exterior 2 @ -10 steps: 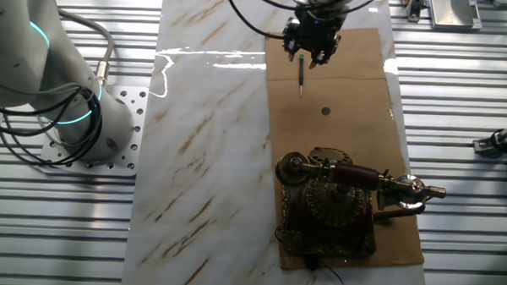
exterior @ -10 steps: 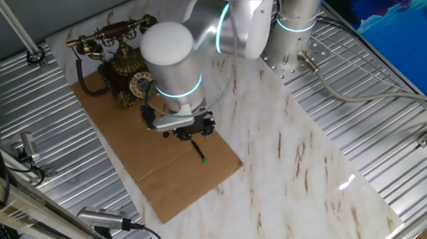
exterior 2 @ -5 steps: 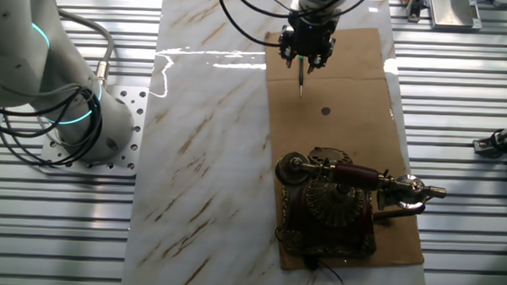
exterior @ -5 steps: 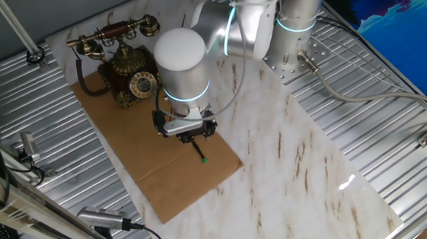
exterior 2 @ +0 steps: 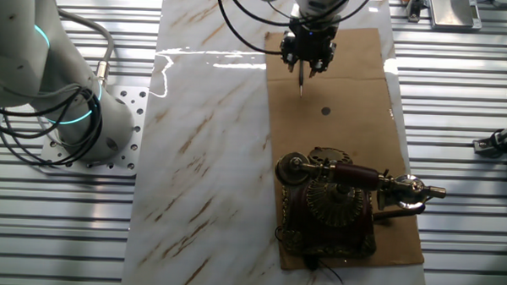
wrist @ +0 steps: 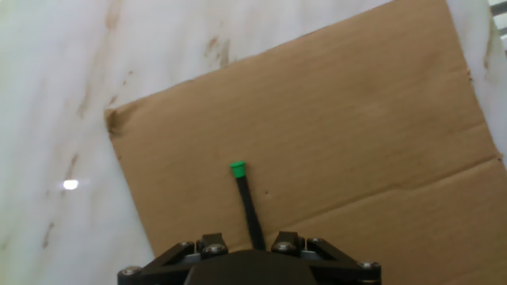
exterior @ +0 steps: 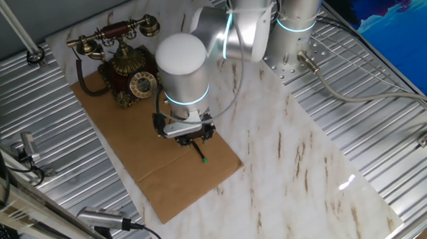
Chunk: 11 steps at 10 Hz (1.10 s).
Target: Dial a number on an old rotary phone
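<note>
The black two-finger gripper [exterior 2: 307,60] is over a thin black green-tipped stick [wrist: 246,199] lying on brown cardboard [wrist: 356,142] on the marble bench [exterior: 309,165]. The ornate red-brown, gold-trimmed rotary phone [exterior 2: 331,211] is sitting well apart at the cardboard's other end.

A flat sheet of brown cardboard [exterior: 152,166] lies on the white marble-patterned tabletop [exterior: 293,166], with a crease across it; one corner of the cardboard reaches close to the tabletop's edge. A thin black stick with a green tip [wrist: 238,168] lies on the cardboard, its tip pointing at the bare brown surface near that crease. A small dark spot [exterior 2: 326,110] marks the cardboard near the stick. Ribbed metal slats [exterior: 397,120] run along the tabletop's two long sides, and black cables [exterior: 142,232] trail over the slats beside the cardboard
</note>
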{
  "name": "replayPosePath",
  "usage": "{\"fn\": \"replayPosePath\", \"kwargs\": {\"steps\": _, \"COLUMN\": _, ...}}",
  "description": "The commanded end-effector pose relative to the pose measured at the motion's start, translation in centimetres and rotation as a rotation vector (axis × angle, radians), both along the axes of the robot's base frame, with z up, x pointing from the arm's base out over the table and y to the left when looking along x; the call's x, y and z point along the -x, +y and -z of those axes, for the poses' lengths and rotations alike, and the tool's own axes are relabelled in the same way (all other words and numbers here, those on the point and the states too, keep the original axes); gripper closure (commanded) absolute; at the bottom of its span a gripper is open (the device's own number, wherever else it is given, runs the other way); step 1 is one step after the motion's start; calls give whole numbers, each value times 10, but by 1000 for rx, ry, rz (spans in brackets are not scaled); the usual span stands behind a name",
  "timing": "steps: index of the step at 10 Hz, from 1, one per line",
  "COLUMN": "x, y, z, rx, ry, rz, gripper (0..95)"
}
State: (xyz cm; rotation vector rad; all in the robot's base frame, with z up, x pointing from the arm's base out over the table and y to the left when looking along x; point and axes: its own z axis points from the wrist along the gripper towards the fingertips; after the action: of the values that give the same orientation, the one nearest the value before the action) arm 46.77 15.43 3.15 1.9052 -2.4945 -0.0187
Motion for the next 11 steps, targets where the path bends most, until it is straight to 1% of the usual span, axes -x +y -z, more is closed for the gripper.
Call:
{"fn": "replayPosePath", "kwargs": {"steps": 1, "x": -3, "y": 2, "z": 5, "rx": 6, "ry": -5, "rz": 0, "gripper": 570}}
{"fn": "replayPosePath", "kwargs": {"steps": 4, "x": -5, "y": 3, "z": 10, "rx": 9, "ry": -10, "rz": -10, "gripper": 570}}
{"fn": "replayPosePath", "kwargs": {"steps": 5, "x": -5, "y": 2, "z": 12, "rx": 7, "ry": -17, "rz": -16, "gripper": 570}}
{"fn": "replayPosePath", "kwargs": {"steps": 7, "x": -5, "y": 2, "z": 13, "rx": -7, "ry": -37, "rz": -35, "gripper": 570}}
{"fn": "replayPosePath", "kwargs": {"steps": 8, "x": -5, "y": 2, "z": 13, "rx": -8, "ry": -47, "rz": -41, "gripper": 570}}
{"fn": "replayPosePath", "kwargs": {"steps": 11, "x": -2, "y": 0, "z": 16, "rx": -11, "ry": -62, "rz": -46, "gripper": 570}}
